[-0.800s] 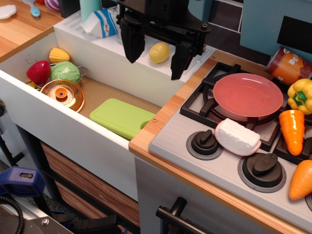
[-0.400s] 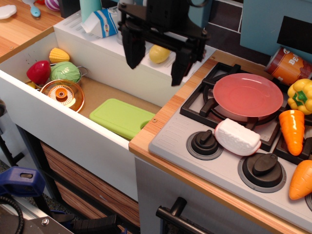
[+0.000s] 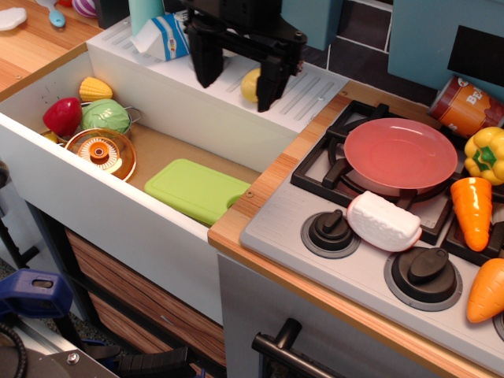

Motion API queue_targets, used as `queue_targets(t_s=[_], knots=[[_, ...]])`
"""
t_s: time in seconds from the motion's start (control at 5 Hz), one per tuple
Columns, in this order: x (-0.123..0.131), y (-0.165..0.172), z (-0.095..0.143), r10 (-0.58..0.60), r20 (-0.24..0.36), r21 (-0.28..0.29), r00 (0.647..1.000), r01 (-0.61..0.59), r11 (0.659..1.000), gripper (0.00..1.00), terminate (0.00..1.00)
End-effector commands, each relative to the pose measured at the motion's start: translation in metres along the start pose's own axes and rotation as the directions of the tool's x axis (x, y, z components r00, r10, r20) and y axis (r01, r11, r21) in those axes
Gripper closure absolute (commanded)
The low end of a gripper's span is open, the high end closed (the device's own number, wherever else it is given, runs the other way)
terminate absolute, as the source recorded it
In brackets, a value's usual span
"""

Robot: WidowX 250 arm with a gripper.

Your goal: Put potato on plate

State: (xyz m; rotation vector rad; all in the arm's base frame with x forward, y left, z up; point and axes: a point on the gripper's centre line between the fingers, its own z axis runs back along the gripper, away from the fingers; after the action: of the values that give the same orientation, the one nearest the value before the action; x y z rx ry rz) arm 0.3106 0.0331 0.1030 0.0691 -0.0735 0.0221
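Note:
The pale-yellow potato [image 3: 250, 83] lies on the white ridged drainboard [image 3: 311, 90] behind the sink, mostly hidden by my gripper's right finger. My black gripper [image 3: 236, 83] is open, fingers pointing down, its tips low over the drainboard, with the potato behind the right finger [image 3: 268, 83]. The pink-red plate [image 3: 400, 153] sits on the stove's rear left burner, to the right of the gripper, with nothing on it.
A white scrubber [image 3: 383, 221] lies in front of the plate. Carrots [image 3: 472, 211], a yellow pepper [image 3: 486, 153] and a can [image 3: 466, 105] crowd the right. The sink [image 3: 157, 150] holds a green board [image 3: 197, 189], an orange lid [image 3: 100, 152], and toy vegetables. A milk carton [image 3: 164, 35] stands at the back.
My gripper has moved back and to the left, and lowered toward the drainboard, its right finger now in front of the potato. The potato and plate have not moved.

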Motion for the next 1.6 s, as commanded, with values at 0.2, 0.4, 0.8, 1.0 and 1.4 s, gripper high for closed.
queue_targets(t_s=[0.2, 0.4, 0.8, 1.0, 1.4], knots=[[0.066, 0.034, -0.010, -0.065, 0.163, 0.016, 0.984, 0.063, 0.998, 0.00, 0.00], [0.092, 0.037, -0.018, -0.070, 0.200, 0.011, 0.977, 0.069, 0.998, 0.00, 0.00], [0.125, 0.049, -0.030, -0.111, 0.222, -0.004, 0.969, 0.115, 0.993, 0.00, 0.00], [0.121, 0.054, -0.032, -0.111, 0.209, 0.020, 0.972, 0.109, 0.994, 0.00, 0.00], [0.110, 0.054, -0.035, -0.067, 0.173, 0.079, 0.983, 0.054, 0.995, 0.00, 0.00]])
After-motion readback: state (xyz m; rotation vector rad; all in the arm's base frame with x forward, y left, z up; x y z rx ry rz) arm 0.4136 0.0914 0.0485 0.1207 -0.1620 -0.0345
